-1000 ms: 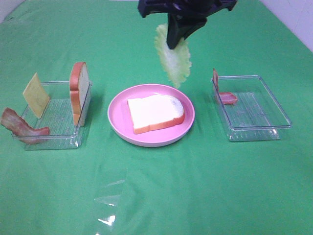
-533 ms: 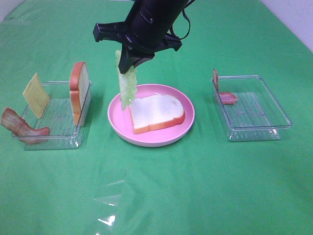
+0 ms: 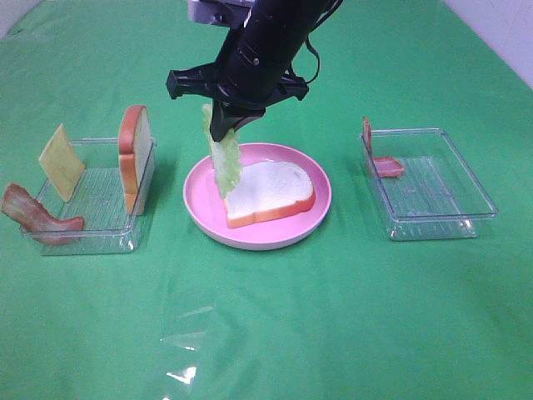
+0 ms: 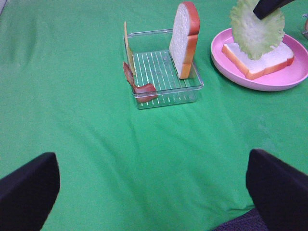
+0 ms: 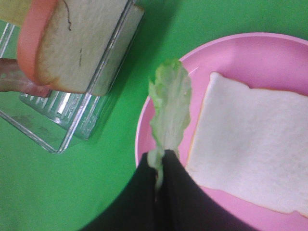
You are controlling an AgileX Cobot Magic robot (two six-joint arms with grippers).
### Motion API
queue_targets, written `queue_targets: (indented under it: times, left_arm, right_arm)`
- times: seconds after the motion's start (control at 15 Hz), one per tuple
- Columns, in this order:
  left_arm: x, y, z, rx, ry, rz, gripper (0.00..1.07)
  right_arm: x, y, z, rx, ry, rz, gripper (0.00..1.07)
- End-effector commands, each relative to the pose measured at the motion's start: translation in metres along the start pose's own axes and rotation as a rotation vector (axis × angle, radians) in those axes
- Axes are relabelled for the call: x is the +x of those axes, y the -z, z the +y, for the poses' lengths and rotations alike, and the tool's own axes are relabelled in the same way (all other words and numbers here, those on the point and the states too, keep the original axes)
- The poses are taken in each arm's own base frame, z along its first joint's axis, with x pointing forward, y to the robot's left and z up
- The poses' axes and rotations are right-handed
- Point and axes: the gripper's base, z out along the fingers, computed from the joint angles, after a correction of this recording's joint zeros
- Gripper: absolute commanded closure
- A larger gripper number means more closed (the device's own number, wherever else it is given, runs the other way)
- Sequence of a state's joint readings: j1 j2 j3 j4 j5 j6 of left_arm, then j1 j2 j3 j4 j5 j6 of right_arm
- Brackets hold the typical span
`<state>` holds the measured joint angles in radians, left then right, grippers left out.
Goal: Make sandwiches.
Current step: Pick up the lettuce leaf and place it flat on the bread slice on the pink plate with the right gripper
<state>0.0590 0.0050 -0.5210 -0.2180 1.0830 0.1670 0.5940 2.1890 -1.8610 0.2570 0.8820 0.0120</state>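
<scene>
- Nearest, the bread slice (image 3: 266,193) is laid flat on the pink plate (image 3: 200,212), its top bare; it is judged to be the target.
- Just above its left edge in the high view, the lettuce (image 3: 225,162) is hung upright.
- Its top is pinched between the clamped jaws of the right gripper (image 3: 221,125).
- The leaf is best carried over the slice's middle, lowered until draped flat, and only then let go.
- Farther back, the left gripper (image 4: 153,190) is spread wide, with nothing held.
</scene>
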Motion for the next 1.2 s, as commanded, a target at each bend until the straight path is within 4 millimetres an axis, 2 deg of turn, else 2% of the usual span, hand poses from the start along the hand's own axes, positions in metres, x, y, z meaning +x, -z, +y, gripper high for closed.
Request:
queue_targets:
  times: [0.07,0.2,0.47,0.93,1.07,1.13,1.2]
  left_arm:
    - [0.0,0.0,0.0,-0.003,0.007,0.002,0.07]
    - [0.0,0.0,0.0,-0.003,0.007,0.002,0.07]
    - [0.0,0.0,0.0,-0.003,0.007,0.002,0.07]
    - [0.0,0.0,0.0,-0.003,0.007,0.002,0.07]
    - [0.0,0.0,0.0,-0.003,0.007,0.002,0.07]
    - [0.0,0.0,0.0,-0.003,0.007,0.002,0.07]
    - [0.0,0.0,0.0,-0.003,0.007,0.002,0.07]
  right_arm:
    - [0.002,-0.02,-0.006,0.029,0.012,0.032,1.07]
    - [0.006,-0.035,-0.019,0.129,0.028,0.068,1.07]
    - [0.006,-0.044,-0.041,0.34,0.04,0.062,1.07]
    - [0.007,-0.047,-0.041,0.338,0.039,0.076,1.06]
    - [0.007,-0.047,-0.041,0.336,0.037,0.079,0.87]
    - [0.008,-0.047,-0.041,0.337,0.036,0.083,0.58]
    - [0.007,-0.043,-0.04,0.34,0.051,0.088,0.07]
